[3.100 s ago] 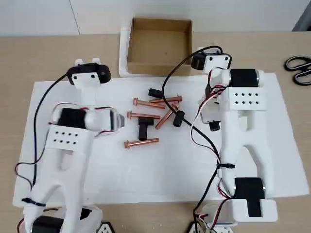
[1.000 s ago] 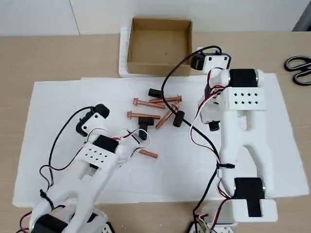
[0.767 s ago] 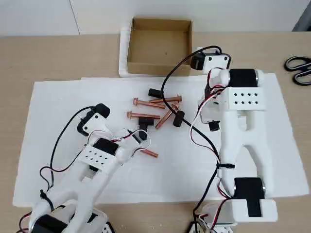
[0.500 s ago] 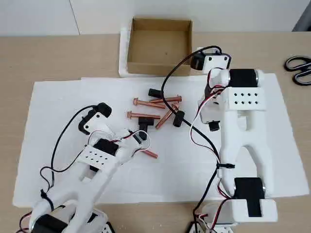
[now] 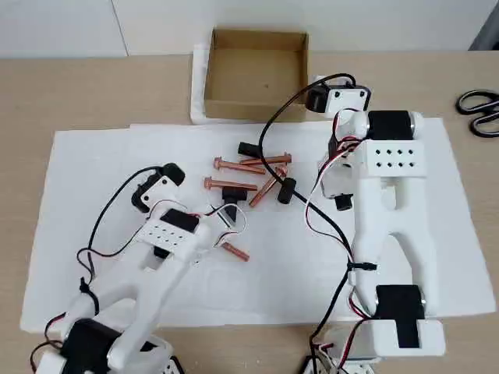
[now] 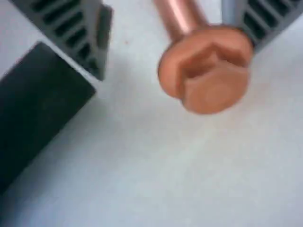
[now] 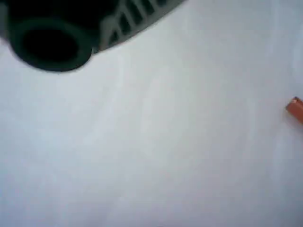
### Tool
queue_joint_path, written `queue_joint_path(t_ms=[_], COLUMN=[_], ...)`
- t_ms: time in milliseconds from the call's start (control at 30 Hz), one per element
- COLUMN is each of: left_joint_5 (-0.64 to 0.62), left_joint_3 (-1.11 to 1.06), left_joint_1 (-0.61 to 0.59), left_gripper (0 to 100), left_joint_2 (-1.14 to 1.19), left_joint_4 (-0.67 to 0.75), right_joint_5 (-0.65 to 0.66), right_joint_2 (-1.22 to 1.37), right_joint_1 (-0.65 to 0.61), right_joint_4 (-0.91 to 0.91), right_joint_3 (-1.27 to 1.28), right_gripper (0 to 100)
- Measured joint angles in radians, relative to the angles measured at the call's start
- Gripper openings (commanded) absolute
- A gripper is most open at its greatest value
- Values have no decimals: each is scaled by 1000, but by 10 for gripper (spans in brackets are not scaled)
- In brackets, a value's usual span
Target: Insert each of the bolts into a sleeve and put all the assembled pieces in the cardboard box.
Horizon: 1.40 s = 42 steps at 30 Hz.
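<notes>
Copper bolt (image 6: 203, 71) lies on the white sheet (image 5: 93, 171), between the left gripper (image 6: 163, 45) jaws. It's just below the loose bolts (image 5: 231, 185) and well short of the cardboard box (image 5: 249, 111). The jaws are wide, not clamped. The shank hugs one finger (image 6: 262, 19), with a clear gap to the far finger (image 6: 71, 28). A black sleeve (image 6: 33, 113) lies just beside that far finger.

Step in hand, as I read it: grab this bolt.
- Centre the jaws on the shank before closing. Off-centre like this, the closing finger will likely shove or roll it.
- Grip just behind the head and leave the plain end free for the sleeve.
- Keep the far finger off the black sleeve so it doesn't get pinched in too.
- Close slowly and lift level.

Right gripper (image 5: 337, 187): can't tell whether it's holding or not. The open end of a second sleeve (image 7: 47, 45) sits right at it.

Versus 3.1 s ago:
- The left arm was parked at the sheet's upper left; it has swung down over the bolt.
- The bolt lay roughly level then. Now it's slanted and slightly lower, so it looks nudged.
- Over the last second there's only a small wrist shift.
- The right arm, the other bolts and the sleeves are unchanged.
</notes>
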State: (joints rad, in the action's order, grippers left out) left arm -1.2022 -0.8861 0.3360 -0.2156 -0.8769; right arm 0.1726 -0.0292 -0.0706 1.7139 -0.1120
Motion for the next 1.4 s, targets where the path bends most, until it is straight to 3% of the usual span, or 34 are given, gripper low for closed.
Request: queue_joint_path(t_ms=[67, 433, 533, 667, 800, 900, 1167, 1400], left_joint_5=[0, 8, 104, 334, 548, 643, 786, 818], left_joint_3=[2, 34, 98, 267, 422, 466, 519, 732], left_joint_1=[0, 0, -3, -14, -75, -130, -176, -158], left_gripper=[6, 7, 7, 7, 7, 7, 7, 6], left_joint_2=[2, 9, 14, 18, 21, 21, 21, 21], left_joint_4=[-2, -25, -104, -282, -446, -488, -522, -667], right_joint_5=[0, 0, 0, 0, 0, 0, 0, 0], right_joint_2=[0, 0, 0, 0, 0, -2, -180, -450], right_joint_1=[0, 0, 0, 0, 0, 0, 2, 0], right_joint_4=[0, 0, 0, 0, 0, 0, 0, 3], right_joint_3=[0, 0, 0, 0, 0, -12, -12, -14], right_gripper=[3, 3, 3, 3, 3, 3, 4, 3])
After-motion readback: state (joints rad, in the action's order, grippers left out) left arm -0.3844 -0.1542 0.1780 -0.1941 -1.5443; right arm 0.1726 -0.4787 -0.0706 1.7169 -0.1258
